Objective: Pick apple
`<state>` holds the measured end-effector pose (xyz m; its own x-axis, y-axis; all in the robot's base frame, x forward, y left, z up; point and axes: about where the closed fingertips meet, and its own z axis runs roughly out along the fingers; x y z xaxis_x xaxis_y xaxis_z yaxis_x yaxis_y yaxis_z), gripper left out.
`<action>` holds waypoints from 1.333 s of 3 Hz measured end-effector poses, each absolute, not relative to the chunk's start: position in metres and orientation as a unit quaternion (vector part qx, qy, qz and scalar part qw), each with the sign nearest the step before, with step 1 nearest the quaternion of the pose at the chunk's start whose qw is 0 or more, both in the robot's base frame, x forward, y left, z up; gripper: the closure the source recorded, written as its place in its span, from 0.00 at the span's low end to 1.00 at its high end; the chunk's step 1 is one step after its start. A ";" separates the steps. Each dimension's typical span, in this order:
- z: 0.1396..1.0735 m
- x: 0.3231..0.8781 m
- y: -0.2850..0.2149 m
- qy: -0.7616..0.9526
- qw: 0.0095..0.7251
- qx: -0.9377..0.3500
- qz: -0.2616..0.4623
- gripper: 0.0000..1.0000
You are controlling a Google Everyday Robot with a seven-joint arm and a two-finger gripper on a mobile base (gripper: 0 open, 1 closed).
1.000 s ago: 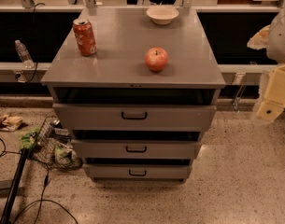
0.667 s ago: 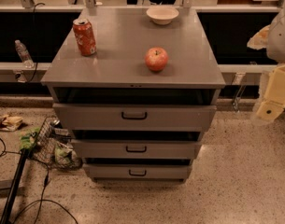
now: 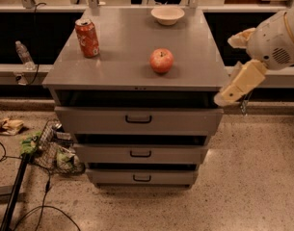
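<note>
The apple [image 3: 162, 60] sits upright on the grey worktop [image 3: 122, 71], at about 4 o'clock from the worktop's middle. It is red with a paler patch round its stem dimple, and it touches nothing else. Bare surface lies all around it: a band toward the front edge at 6 o'clock, and a wider stretch toward the right edge at 3 o'clock.

A red soda can [image 3: 86, 37] stands at about 10 o'clock from the apple, well apart and near the left edge. A pale bowl [image 3: 167, 15] sits at 12 o'clock from the apple, close to the far edge.

The hand [image 3: 235, 85] hangs off the worktop at about 4 o'clock from the apple. It is just outside the front right corner, and its cream tip points down and inward toward that corner. It is well apart from the apple, and it is wide open. The white arm [image 3: 276, 40] behind it reaches in from the right border of the view.

Under the worktop are three drawers [image 3: 138, 120], each with a dark handle. On the floor at 8 o'clock from the cabinet lie a wire basket [image 3: 52, 146] and loose cables [image 3: 40, 211]. A plastic bottle [image 3: 24, 54] stands on the ledge at 9 o'clock.
</note>
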<state>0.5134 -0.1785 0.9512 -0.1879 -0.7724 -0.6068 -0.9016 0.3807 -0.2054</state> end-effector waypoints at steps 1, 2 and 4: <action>0.943 0.559 -0.149 0.744 0.411 -0.501 0.164 0.00; 0.937 0.609 -0.123 0.726 0.469 -0.462 0.198 0.00; 0.911 0.677 -0.069 0.716 0.495 -0.441 0.219 0.00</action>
<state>0.6773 -0.0694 0.9108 -0.1207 -0.4153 -0.9016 -0.8482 0.5151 -0.1237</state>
